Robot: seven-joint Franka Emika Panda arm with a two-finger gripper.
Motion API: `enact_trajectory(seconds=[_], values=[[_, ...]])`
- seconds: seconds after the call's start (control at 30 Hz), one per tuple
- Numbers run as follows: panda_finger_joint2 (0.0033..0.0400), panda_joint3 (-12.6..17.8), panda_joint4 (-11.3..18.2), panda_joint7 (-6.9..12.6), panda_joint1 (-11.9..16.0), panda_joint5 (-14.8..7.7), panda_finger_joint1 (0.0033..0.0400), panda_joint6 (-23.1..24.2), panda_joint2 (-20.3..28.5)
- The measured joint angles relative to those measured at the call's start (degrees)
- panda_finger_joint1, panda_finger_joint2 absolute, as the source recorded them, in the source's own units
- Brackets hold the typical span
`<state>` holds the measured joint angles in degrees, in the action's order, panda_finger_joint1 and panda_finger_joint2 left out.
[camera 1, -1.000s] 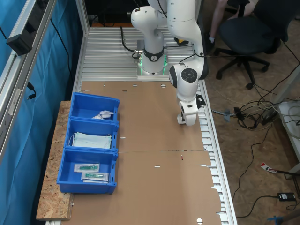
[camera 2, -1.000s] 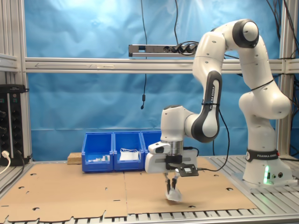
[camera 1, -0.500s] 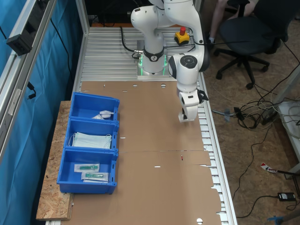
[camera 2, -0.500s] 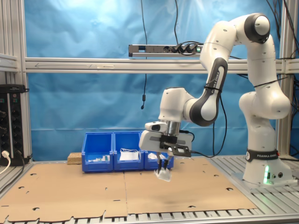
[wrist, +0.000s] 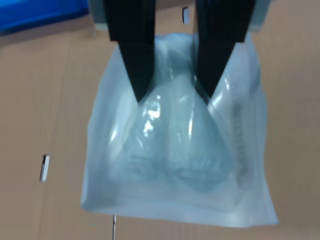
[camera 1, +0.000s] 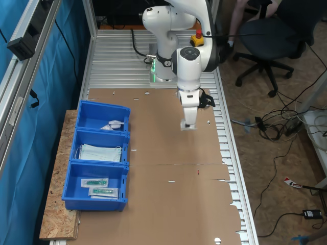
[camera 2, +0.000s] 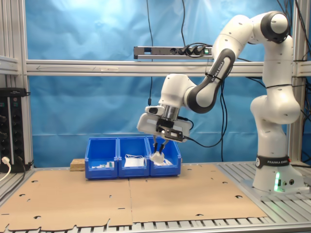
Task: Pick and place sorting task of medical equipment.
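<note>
A small white sealed packet of medical equipment hangs in the air, pinched at its upper edge between the two black fingers of my gripper. In the second exterior view the packet dangles below the gripper, in front of the blue bins. In the first exterior view the gripper hovers over the cardboard surface, well apart from the row of bins at the first exterior view's left.
Three joined blue bins hold items: a small white packet, a folded face mask, and sealed packets with green parts. They rest on a wooden board. An office chair and a seated person's leg are beyond the table.
The gripper has risen off the cardboard with the packet and swung across the table toward the blue bins.
</note>
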<state>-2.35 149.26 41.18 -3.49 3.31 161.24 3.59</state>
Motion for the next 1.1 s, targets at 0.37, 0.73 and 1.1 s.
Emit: enact_trajectory(seconds=[0.37, 0.73, 1.1], values=[[0.0055, 4.6, -1.2, 0.01, 6.6, 0.0, 0.0055, -2.4, 1.3], [0.0055, 9.1, -1.5, 0.19, 12.3, 0.0, 0.0055, -7.3, 2.0], [0.0055, 13.4, -2.4, 0.20, 15.6, 0.0, 0.0055, -10.4, 2.6]])
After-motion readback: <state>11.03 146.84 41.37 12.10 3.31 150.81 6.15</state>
